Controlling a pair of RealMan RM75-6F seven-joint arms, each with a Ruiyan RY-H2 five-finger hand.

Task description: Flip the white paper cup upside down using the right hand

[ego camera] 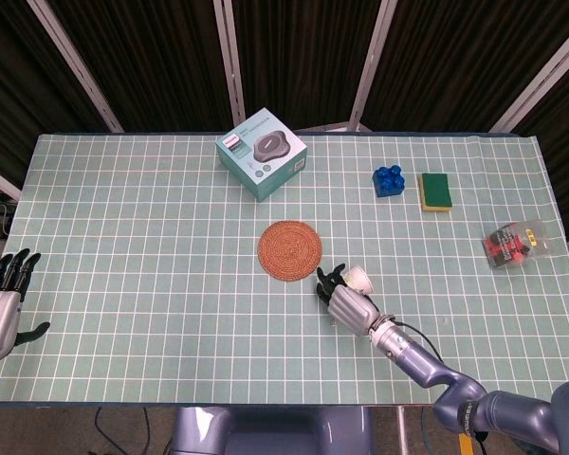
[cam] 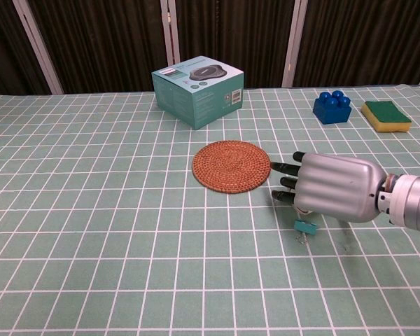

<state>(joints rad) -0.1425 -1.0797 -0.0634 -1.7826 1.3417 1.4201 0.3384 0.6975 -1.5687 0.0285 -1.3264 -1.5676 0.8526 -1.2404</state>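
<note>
The head view looks steeply down from above the near edge, taking in the whole table (ego camera: 123, 246). The chest view sits low and close, facing 12 o'clock across the cloth. Both share the woven coaster (ego camera: 289, 250) (cam: 231, 166), the teal box (ego camera: 262, 152) (cam: 197, 89) and the right hand (ego camera: 346, 303) (cam: 329, 187).
</note>
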